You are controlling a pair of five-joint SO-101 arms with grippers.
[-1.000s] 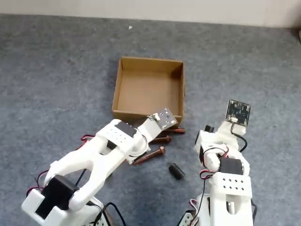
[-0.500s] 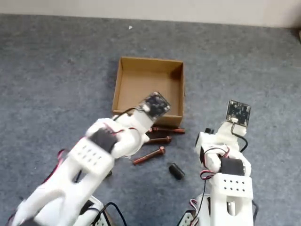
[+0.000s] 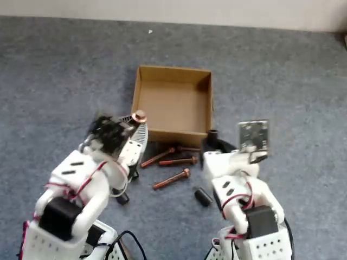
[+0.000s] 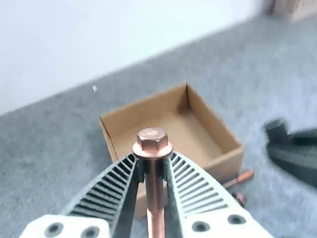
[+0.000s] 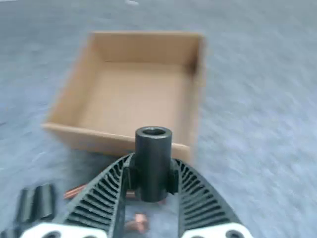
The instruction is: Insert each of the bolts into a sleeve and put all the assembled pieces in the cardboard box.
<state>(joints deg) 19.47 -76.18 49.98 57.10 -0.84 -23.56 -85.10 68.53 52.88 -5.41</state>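
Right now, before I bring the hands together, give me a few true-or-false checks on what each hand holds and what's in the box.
1. The left hand grips a bolt with its head up. True.
2. The box holds an assembled piece. False: it is empty.
3. The right hand is open and empty. False: it is shut on a sleeve.
4. Four loose bolts lie on the carpet near the box. True.

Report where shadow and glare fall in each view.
High view: soft, even light; the cardboard box is shaded in its far right corner. Left wrist view: the bolt has a mild sheen on its head. Right wrist view: the sleeve has a dark bore.
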